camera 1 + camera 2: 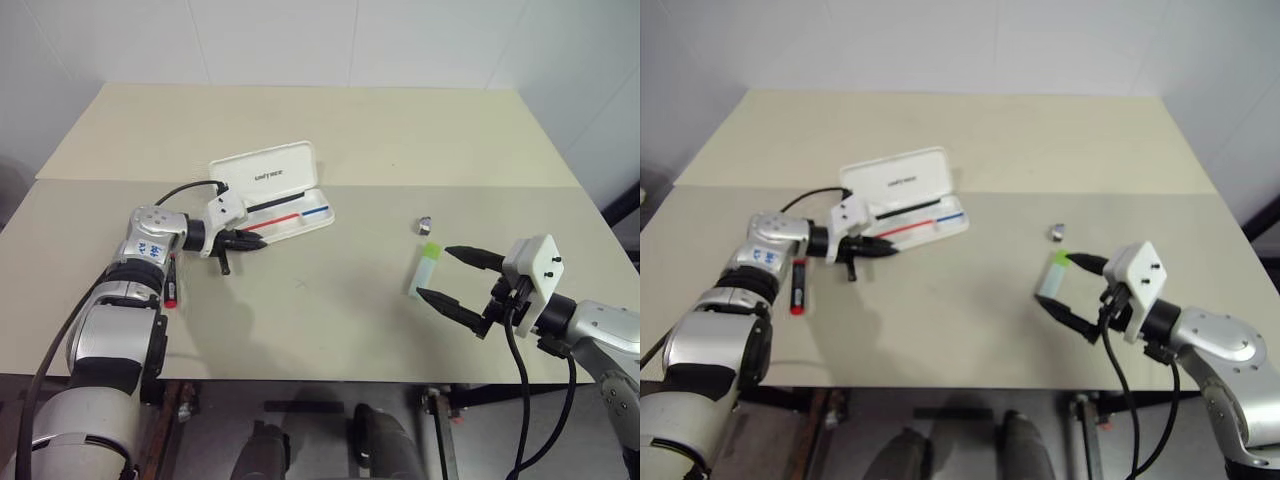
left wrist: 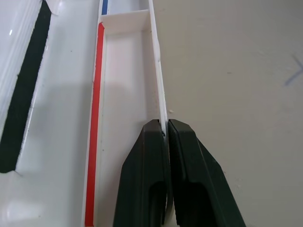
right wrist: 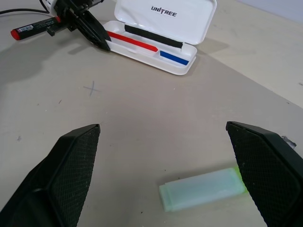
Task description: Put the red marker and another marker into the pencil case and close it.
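At the pencil case [image 1: 285, 196], left end effector [image 2: 165, 130] pinches its front wall; right end effector [image 1: 452, 272] gapes wide.

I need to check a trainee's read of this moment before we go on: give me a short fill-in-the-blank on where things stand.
1. The left gripper is shut on the front wall of the ____.
2. The case lies with its lid ____.
3. The red marker lies on the ____, beside the left arm.
4. The open right gripper has the ____ highlighter between its fingers, untouched.

Missing words: case; open; table; green
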### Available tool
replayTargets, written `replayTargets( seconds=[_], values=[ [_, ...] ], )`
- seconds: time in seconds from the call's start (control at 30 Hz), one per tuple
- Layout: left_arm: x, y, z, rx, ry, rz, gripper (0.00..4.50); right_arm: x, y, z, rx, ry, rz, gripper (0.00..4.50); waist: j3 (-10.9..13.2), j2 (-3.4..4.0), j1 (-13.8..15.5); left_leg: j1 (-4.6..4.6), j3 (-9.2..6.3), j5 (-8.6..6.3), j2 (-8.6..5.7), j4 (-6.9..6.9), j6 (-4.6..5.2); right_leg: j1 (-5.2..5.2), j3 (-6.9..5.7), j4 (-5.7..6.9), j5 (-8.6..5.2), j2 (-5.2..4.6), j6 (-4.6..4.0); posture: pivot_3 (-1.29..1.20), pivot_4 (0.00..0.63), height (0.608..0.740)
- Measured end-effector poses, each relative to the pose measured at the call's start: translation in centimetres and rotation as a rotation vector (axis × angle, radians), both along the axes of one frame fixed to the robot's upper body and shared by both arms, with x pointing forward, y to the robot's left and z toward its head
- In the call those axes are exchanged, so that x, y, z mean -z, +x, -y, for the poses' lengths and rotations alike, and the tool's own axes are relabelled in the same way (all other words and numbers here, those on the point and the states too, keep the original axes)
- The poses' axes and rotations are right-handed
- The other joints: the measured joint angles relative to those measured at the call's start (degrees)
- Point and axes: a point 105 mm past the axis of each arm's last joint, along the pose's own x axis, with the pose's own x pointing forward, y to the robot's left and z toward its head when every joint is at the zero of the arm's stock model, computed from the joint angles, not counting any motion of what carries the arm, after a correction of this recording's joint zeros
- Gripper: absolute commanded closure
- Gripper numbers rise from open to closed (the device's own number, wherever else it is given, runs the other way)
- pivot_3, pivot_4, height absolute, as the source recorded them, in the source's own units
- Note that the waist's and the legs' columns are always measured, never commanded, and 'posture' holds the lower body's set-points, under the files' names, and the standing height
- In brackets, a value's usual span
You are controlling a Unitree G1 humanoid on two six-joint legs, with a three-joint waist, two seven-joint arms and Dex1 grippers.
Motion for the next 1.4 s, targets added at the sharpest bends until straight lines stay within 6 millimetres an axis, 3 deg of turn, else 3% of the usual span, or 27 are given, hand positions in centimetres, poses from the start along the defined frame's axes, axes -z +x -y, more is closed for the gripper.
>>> replayTargets(
  seconds=[0.33,0.6,0.73,1.1,1.33,1.4],
  values=[
    [-1.6,-2.4,1.9,0.286,0.048,0.123,4.42,-1.0,0.7,0.1,0.0,0.007,0.045,0.0,0.0,-0.01,0.0,-0.03,-0.01,0.0,0.0,0.0,0.01,-0.01,0.01,-0.06,0.01,0.0,0.02,0.0,0.15,0.74],
    [1.7,-6.7,2.3,0.417,0.118,0.155,4.42,-0.8,1.0,0.7,0.007,-0.003,0.041,0.0,0.0,-0.01,-0.1,0.0,0.04,0.0,0.01,-0.01,0.01,-0.02,0.13,0.0,0.01,0.0,0.02,0.0,0.15,0.74],
    [2.3,-8.3,3.5,0.447,0.121,0.164,4.42,-0.8,1.0,0.8,0.005,-0.013,0.039,0.0,0.0,-0.01,0.2,0.0,0.02,0.0,0.01,0.01,0.0,-0.02,0.15,0.02,0.02,0.01,0.02,0.0,0.15,0.74],
    [2.9,-8.7,3.9,0.337,0.092,0.18,4.42,-0.4,-0.6,1.0,-0.018,0.022,0.001,0.0,0.0,-0.01,0.1,0.05,0.04,0.0,0.01,0.01,0.01,0.0,0.2,0.01,0.02,0.03,0.01,0.0,0.15,0.74],
    [3.4,-8.9,3.7,0.307,0.073,0.19,4.42,0.1,-3.4,-0.3,-0.093,0.133,-0.041,0.0,0.0,0.0,0.1,0.15,0.04,0.02,0.03,0.01,0.03,0.3,0.28,-0.11,0.0,0.08,-0.03,0.0,0.15,0.74],
    [3.5,-9.1,3.5,0.31,0.071,0.189,4.42,0.2,-4.5,-0.8,-0.133,0.15,-0.045,0.0,0.0,0.0,-0.1,0.55,0.04,-0.01,0.07,-0.04,0.03,0.69,0.29,-0.22,-0.01,0.13,-0.05,0.0,0.15,0.74]
  ],
)
